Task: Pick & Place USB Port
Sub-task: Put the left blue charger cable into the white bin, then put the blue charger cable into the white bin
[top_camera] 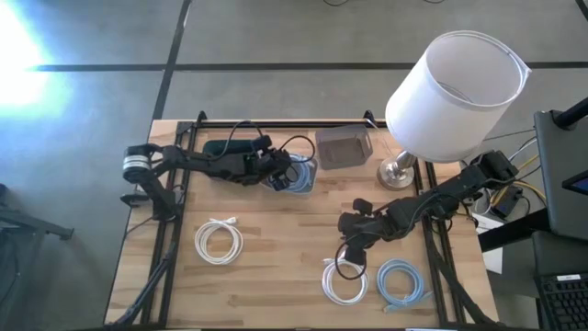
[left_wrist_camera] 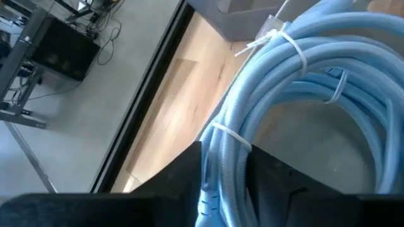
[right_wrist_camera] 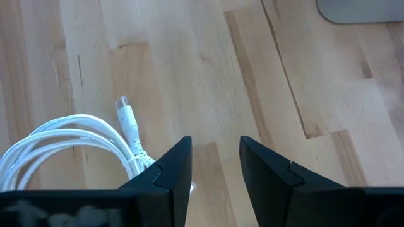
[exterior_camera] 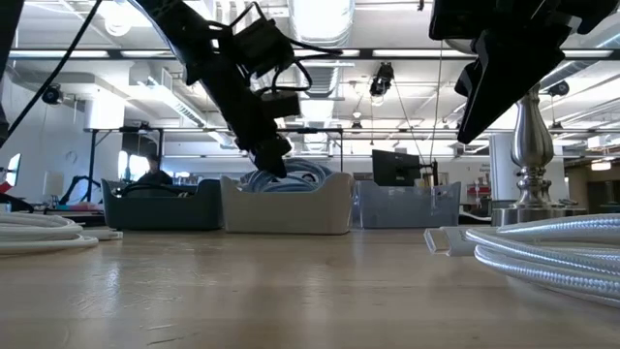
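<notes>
A light-blue cable coil (left_wrist_camera: 297,75), bound with white ties, sits over a small open bin (top_camera: 301,176) at the table's far middle; in the low view the coil (exterior_camera: 291,175) shows above the bin's rim. My left gripper (top_camera: 278,176) is shut on this coil. My right gripper (top_camera: 350,257) hangs open and empty above the bare wood at the near right. Just beside it lies a white cable coil (top_camera: 344,281), whose plug end (right_wrist_camera: 128,125) shows in the right wrist view. My left gripper pinches the bundled strands of the blue coil's rim (left_wrist_camera: 222,165) between its two fingers, which lie across the strands. It comes from the table's left, slanting down. The rest of the coil spreads out ahead of the fingers over the bin; whether it rests there I cannot tell.
A second white coil (top_camera: 218,242) lies at the near left and another blue coil (top_camera: 402,283) at the near right. A grey bin (top_camera: 342,147) stands at the far middle. A lamp with a white shade (top_camera: 455,83) and metal base (top_camera: 399,173) stands far right.
</notes>
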Controlling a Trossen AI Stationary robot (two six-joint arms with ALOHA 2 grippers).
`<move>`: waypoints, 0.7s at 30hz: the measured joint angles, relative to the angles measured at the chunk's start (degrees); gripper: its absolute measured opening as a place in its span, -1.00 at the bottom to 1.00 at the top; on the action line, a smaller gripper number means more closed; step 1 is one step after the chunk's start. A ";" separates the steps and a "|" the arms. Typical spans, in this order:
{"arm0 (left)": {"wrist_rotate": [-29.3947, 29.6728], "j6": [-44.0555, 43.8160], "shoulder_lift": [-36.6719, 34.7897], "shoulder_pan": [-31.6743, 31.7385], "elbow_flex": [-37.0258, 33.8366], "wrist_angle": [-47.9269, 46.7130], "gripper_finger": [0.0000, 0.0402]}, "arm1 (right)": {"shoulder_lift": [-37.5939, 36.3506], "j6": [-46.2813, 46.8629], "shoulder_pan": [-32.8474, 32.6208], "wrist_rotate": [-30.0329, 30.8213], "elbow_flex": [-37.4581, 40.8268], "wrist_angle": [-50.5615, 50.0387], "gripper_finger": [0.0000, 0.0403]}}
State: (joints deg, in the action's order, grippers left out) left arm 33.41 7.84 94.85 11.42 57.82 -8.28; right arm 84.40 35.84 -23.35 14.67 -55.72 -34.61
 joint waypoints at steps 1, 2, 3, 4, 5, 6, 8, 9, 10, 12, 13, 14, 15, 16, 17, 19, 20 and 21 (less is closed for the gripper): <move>0.01 -0.19 -0.15 0.01 0.00 -0.18 -0.35 | 0.00 0.00 0.00 -0.01 0.00 0.02 -0.37; 0.02 -0.45 -0.37 0.01 0.00 -0.29 -0.30 | 0.00 0.00 0.00 -0.01 0.00 0.04 -0.37; 0.02 -0.78 -0.62 0.00 0.00 -0.35 -0.25 | 0.00 0.00 -0.02 -0.01 0.00 0.06 -0.38; 0.02 -0.94 -0.90 -0.03 0.00 -0.35 -0.21 | 0.00 0.00 -0.04 -0.01 0.00 0.06 -0.39; 0.06 -1.32 -1.14 -0.15 0.00 -0.35 -0.16 | 0.00 0.00 -0.04 -0.01 0.00 0.06 -0.40; 0.07 -1.39 -1.34 -0.27 0.00 -0.33 -0.12 | 0.00 -0.03 -0.04 -0.03 0.03 0.06 -0.40; 0.08 -1.41 -1.99 -0.63 0.00 -0.47 -0.04 | 0.00 0.06 -0.05 -0.05 0.35 0.10 -0.42; 0.09 -1.42 -2.36 -0.86 0.00 -0.53 -0.01 | 0.00 0.19 -0.19 -0.13 0.66 0.06 -0.43; 0.09 -1.42 -2.90 -1.09 0.01 -0.54 0.02 | 0.00 0.39 -0.42 -0.17 1.02 0.06 -0.43; 0.08 -1.42 -3.66 -1.60 0.10 -0.70 0.07 | 0.04 1.42 -1.05 -1.31 1.85 0.04 -0.45; 0.09 -1.42 -4.09 -1.82 0.13 -0.98 0.08 | 0.04 2.38 -1.52 -2.29 2.25 0.06 -0.46; 0.09 -1.36 -4.34 -2.11 0.15 -1.26 0.10 | 0.04 3.65 -2.08 -3.13 2.72 0.00 -0.46; 0.09 -1.17 -4.82 -2.37 0.22 -1.35 0.11 | 0.04 4.96 -2.71 -3.73 3.15 -0.13 -0.47; 0.09 -0.91 -5.10 -2.63 0.22 -1.37 0.11 | 0.04 6.20 -3.39 -4.30 3.52 -0.14 -0.48; 0.10 -0.82 -5.44 -2.95 0.26 -1.33 0.12 | 0.04 7.33 -4.17 -4.54 3.89 -0.25 -0.49; 0.09 -0.83 -6.12 -3.45 0.26 -1.35 0.12 | 0.04 8.40 -5.99 -4.67 4.49 -0.77 -0.50; 0.07 -0.81 -6.49 -3.68 0.26 -1.28 0.12 | 0.04 8.75 -7.08 -4.65 4.68 -1.60 -0.51; 0.06 -0.79 -6.81 -3.83 0.26 -1.44 0.12 | 0.04 9.26 -8.13 -4.72 4.81 -2.19 -0.51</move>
State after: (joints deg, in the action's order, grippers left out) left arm 33.47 7.04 88.03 7.59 58.08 -9.72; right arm 84.44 45.10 -31.49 9.95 -50.91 -36.79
